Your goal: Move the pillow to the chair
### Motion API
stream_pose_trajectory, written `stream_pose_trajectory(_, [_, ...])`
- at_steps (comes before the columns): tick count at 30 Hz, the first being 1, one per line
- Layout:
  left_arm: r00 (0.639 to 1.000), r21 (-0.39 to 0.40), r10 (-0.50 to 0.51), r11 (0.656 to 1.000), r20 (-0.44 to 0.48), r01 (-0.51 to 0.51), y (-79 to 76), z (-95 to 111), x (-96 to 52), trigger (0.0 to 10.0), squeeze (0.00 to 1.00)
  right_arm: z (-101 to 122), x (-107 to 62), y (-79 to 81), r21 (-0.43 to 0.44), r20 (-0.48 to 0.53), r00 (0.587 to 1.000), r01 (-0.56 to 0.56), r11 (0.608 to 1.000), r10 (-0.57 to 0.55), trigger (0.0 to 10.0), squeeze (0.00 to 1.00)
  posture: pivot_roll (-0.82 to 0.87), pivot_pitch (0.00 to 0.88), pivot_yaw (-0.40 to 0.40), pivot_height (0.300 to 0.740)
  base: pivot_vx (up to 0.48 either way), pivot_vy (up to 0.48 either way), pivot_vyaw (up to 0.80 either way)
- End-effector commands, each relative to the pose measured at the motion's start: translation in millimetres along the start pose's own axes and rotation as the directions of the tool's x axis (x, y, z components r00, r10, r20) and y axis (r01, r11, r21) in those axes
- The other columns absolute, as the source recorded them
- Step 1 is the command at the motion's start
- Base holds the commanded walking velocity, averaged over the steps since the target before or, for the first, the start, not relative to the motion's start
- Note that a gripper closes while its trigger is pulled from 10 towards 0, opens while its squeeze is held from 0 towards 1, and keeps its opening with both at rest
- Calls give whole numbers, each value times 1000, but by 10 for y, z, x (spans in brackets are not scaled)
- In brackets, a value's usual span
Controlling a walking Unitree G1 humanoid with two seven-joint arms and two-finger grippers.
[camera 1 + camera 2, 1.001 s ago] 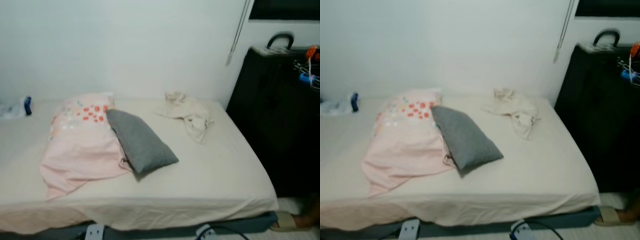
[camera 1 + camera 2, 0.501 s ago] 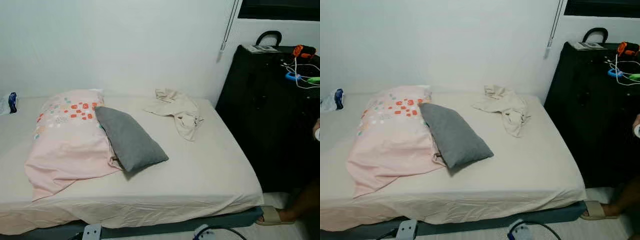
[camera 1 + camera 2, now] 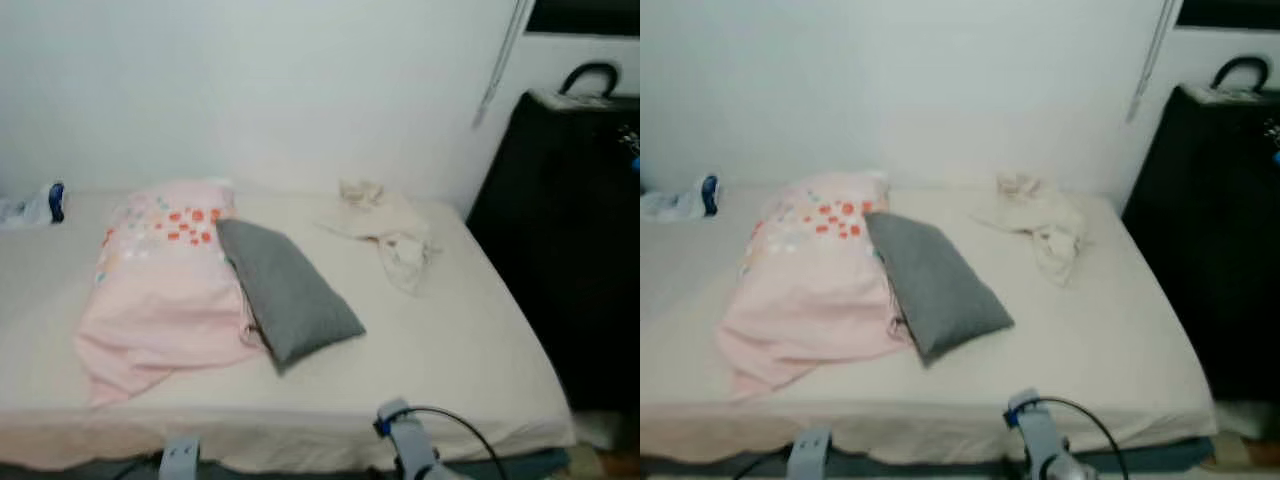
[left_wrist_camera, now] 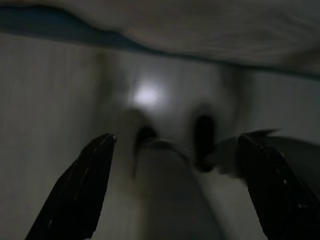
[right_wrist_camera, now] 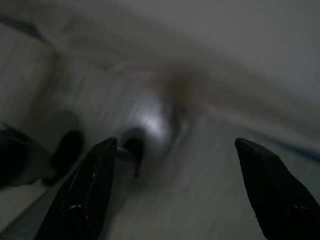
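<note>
The grey pillow [image 3: 288, 290] lies on the bed [image 3: 450, 340], a little left of the middle, its long side running diagonally toward the near edge. Its upper left edge overlaps a pink blanket [image 3: 165, 285] with orange and pale spots, which is spread to the pillow's left. A crumpled cream cloth [image 3: 390, 232] lies apart from the pillow toward the bed's far right corner, and a small blue and white thing [image 3: 40, 205] sits at the far left by the white wall [image 3: 260, 90]. A tall black cabinet [image 3: 575, 240] stands just beside the bed on the right. The left gripper [image 4: 175, 175] hangs low with its fingers [image 4: 82, 190] spread wide over a blurred floor, and the right gripper [image 5: 175, 185] likewise has its fingers [image 5: 85, 195] wide apart, holding nothing.
</note>
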State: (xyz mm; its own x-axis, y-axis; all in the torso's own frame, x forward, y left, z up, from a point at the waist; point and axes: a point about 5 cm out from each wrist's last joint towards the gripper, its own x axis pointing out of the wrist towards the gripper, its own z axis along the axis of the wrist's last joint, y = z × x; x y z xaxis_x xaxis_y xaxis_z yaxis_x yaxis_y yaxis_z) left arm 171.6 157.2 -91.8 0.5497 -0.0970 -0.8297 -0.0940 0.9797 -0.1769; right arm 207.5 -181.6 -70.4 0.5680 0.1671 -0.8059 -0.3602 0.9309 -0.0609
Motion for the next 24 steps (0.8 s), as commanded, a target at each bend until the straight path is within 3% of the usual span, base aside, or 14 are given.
stream_pose_trajectory(1, [1000, 8, 18, 1000, -11, -17, 71, -17, -14, 10000, 0, 222, 37, 26, -38, 72, 997, 1, 999, 2, 10000, 0, -24, 0, -36, 740, 394, 0, 0])
stream_pose_trajectory(6, [1000, 13, 17, 1000, -13, -17, 74, -21, -15, 10000, 0, 348, 43, 3, -55, 120, 993, 27, 998, -21, 10000, 0, -28, 0, -31, 740, 395, 0, 0])
stream_pose_trajectory(9, [1000, 1, 24, 1000, -13, -24, 86, -23, -17, 10000, 0, 517, 39, -49, 57, 197, 980, 28, 998, -39, 10000, 0, -30, 0, -26, 740, 356, 0, 0])
stream_pose_trajectory(11, [1000, -5, 28, 1000, -13, -28, 93, -26, -19, 10000, 0, 625, 34, -72, 185, 251, 968, -23, 982, -25, 10000, 0, -32, 0, -23, 740, 0, 0, 0])
stream_pose_trajectory(12, [1000, -5, 28, 1000, -13, -28, 93, -26, -19, 10000, 0, 625, 34, -72, 185, 251, 968, -23, 982, -25, 10000, 0, -32, 0, -23, 740, 0, 0, 0])
stream_pose_trajectory(14, [1000, 0, 28, 1000, -14, -28, 99, -26, -20, 10000, 0, 748, 23, -83, 320, 330, 944, -119, 940, 8, 10000, 0, -35, 0, -20, 740, 0, 0, 0])
stream_pose_trajectory(15, [999, 4, 28, 1000, -16, -28, 103, -29, -21, 10000, 0, 807, 15, -83, 392, 376, 926, -193, 899, 35, 10000, 0, -35, 0, -20, 740, 0, 0, 0])
stream_pose_trajectory(17, [999, 10, 28, 1000, -17, -28, 110, -33, -23, 10000, 0, 880, 3, -77, 464, 437, 897, -291, 836, 70, 10000, 0, -35, 0, -20, 740, 0, 0, 0])
stream_pose_trajectory(20, [999, 12, 29, 1000, -18, -29, 116, -36, -25, 10000, 0, 895, 3, -62, 490, 450, 888, -333, 806, 94, 10000, 0, -37, 0, -17, 740, 0, 0, 0])
stream_pose_trajectory(24, [999, 13, 35, 999, -27, -35, 132, -51, -30, 10000, 0, 828, 44, 55, 431, 363, 918, -317, 845, 160, 10000, 0, -39, 0, -15, 740, 0, 0, 0])
